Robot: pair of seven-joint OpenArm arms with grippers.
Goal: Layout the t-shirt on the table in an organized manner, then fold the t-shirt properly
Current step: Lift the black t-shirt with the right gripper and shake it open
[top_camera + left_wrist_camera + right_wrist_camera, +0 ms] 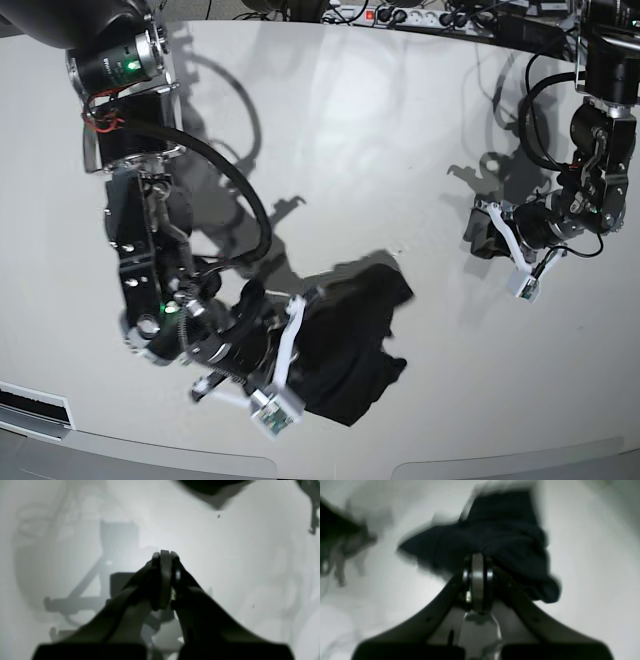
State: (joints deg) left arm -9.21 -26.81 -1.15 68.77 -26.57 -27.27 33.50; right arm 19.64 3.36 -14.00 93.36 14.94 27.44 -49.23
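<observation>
The black t-shirt (pixel 355 335) hangs bunched from my right gripper over the front of the white table (pixel 400 120). My right gripper (pixel 293 335) is at the shirt's left edge. In the right wrist view its fingers (pixel 478 562) are shut with the blurred dark fabric (pixel 502 537) bunched right at their tips. My left gripper (pixel 520 282) hangs off to the right, well apart from the shirt. In the left wrist view it (pixel 165 555) is shut and empty above the bare table (pixel 250 567). A dark patch (pixel 207 486) at the top edge may be the shirt.
A power strip and cables (pixel 430 15) run along the table's far edge. The table's curved front edge (pixel 330 470) is just below the shirt. The other arm shows blurred at the left of the right wrist view (pixel 337 542).
</observation>
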